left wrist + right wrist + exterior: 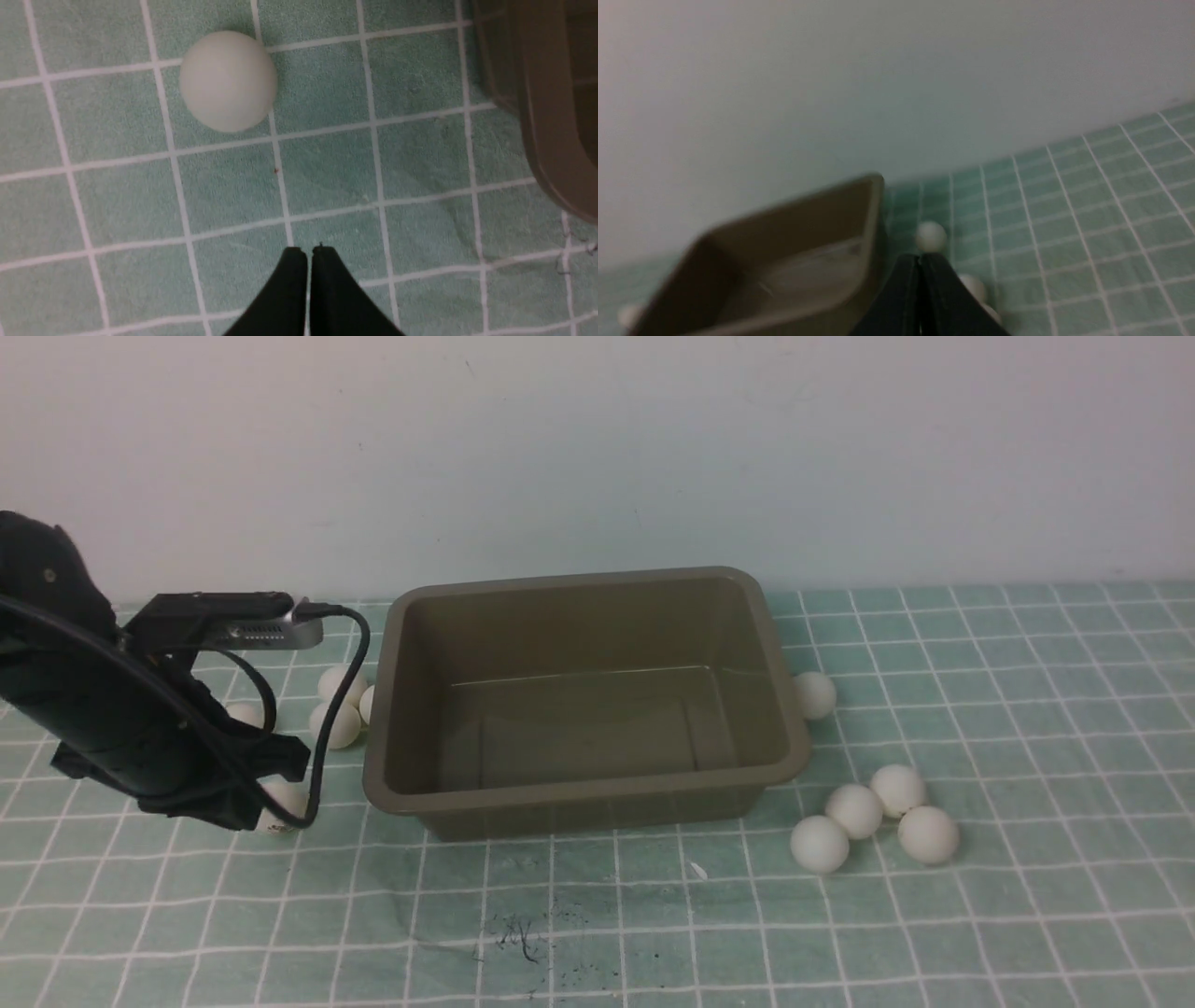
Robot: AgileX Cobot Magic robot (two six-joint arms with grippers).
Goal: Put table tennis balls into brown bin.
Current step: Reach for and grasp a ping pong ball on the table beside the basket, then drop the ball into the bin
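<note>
Left fingers, pressed together and empty, hang near a small matte white table tennis ball left of the empty olive-brown rectangular plastic bin; they should spread wide before straddling it squarely.

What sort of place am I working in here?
Likely a staged test bench rather than a home: a green checked cloth against a bare pale wall, holding a brown bin and loose table tennis balls.

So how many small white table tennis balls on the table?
10 balls. Five left of the olive-brown plastic bin: three by its wall, one farther left, one half hidden behind the left arm. Five right: one beside its wall, four clustered nearer front. Arm may hide more.
</note>
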